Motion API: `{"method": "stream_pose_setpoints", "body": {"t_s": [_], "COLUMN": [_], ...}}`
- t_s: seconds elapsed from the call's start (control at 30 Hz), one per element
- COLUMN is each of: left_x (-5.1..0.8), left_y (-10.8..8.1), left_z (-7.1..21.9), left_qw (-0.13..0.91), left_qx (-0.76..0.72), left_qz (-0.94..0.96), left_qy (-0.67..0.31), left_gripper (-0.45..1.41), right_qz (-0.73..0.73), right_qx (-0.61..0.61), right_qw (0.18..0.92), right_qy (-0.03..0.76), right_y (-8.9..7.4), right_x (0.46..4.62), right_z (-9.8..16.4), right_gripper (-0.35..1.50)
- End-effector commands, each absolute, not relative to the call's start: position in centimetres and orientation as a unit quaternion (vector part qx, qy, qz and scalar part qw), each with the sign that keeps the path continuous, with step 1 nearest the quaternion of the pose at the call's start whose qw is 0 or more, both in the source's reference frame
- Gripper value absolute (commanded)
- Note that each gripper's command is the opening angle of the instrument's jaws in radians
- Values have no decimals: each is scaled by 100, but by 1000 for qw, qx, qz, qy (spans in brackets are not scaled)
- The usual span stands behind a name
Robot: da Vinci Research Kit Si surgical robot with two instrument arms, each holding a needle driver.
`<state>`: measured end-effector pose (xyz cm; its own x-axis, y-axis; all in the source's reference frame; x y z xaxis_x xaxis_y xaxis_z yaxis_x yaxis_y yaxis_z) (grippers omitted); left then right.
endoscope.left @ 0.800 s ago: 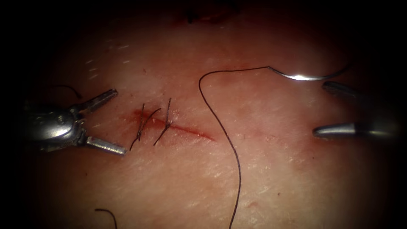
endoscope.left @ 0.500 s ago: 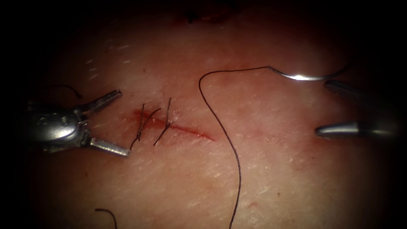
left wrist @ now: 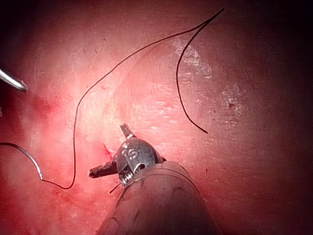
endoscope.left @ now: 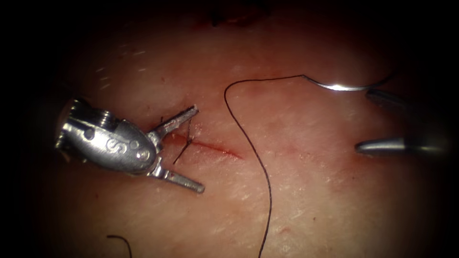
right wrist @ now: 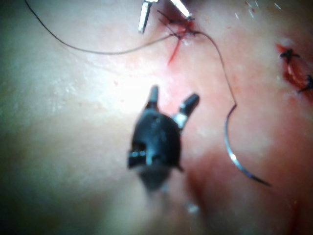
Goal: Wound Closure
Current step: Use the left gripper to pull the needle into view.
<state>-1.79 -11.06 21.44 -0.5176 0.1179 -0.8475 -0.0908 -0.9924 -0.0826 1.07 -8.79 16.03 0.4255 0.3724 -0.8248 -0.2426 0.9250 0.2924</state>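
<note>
Endoscope view: the left arm's tool point(endoscope.left: 197, 149) sits at centre left of the frame over the left end of the cut point(endoscope.left: 210, 146), jaws spread wide and holding nothing, one jaw above the cut line and one below it, so they straddle the stitched part; against the pictures from under a second back it has moved in from the far left and its body now covers the leftmost stitch. One knotted stitch point(endoscope.left: 187, 138) with dark cut ends shows between the jaws, and red fluid lines the unclosed stretch running right from it. The curved needle point(endoscope.left: 346, 86) lies flat on the tissue point(endoscope.left: 296, 191) at upper right, well apart from the cut and not in the tissue, same place as before. Its thread point(endoscope.left: 253, 148) leaves the needle's left end, arcs left, then drops to the bottom edge, crossing just right of the cut's right end. The right arm's tool point(endoscope.left: 363, 122) waits at the right edge, jaws apart and empty, upper jaw just below the needle, seemingly well placed for the needle. Left wrist view: the left arm's tool point(left wrist: 113, 151) is spread over pale tissue, gripping nothing; thread point(left wrist: 76, 122) loops beside it. Right wrist view: the right arm's tool point(right wrist: 173, 100) is parted and empty, the needle point(right wrist: 239, 164) loose on the surface beside it, thread point(right wrist: 220, 54) trailing toward the stitches point(right wrist: 178, 24) near the other tool's jaws.
</note>
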Motion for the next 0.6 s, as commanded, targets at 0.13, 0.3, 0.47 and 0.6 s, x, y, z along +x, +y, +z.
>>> {"method": "stream_pose_setpoints", "body": {"t_s": [0.13,0.3,0.47,0.6], "left_x": [-202,-208,-219,-231], "left_y": [-1121,-1117,-1110,-1112], "left_z": [2135,2129,2120,2114], "left_qw": [52,44,41,32], "left_qx": [-476,-466,-456,-453], "left_qz": [878,884,889,890], "left_qy": [5,20,30,37], "left_gripper": [109,109,109,109], "right_qz": [187,189,195,195], "right_qx": [68,69,71,72], "right_qw": [840,840,838,838], "right_qy": [504,504,504,504], "right_y": [-892,-893,-894,-895], "right_x": [116,116,117,117], "right_z": [1607,1609,1614,1613], "right_gripper": [123,123,123,123]}}
